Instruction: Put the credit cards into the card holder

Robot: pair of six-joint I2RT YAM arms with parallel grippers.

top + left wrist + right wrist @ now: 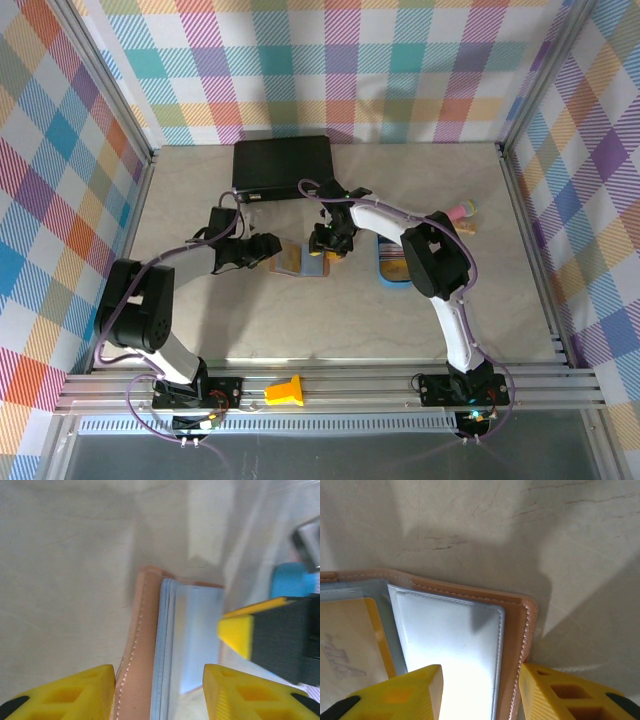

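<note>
Orange card (350,645) w/ faint illegible script

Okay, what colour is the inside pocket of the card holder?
The pocket is pale bluish-grey, inside the salmon-brown card holder; clearest in the right wrist view.

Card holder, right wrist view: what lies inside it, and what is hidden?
Inside the card holder lie bluish-grey pockets and an orange-yellow card. Whatever sits beneath those pockets is covered.

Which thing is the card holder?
Start at the large black case at the far edge of the table and come nearer. The small salmon-brown leather folding card holder lies open, left of the blue oval tray, showing bluish-grey pockets.
</note>
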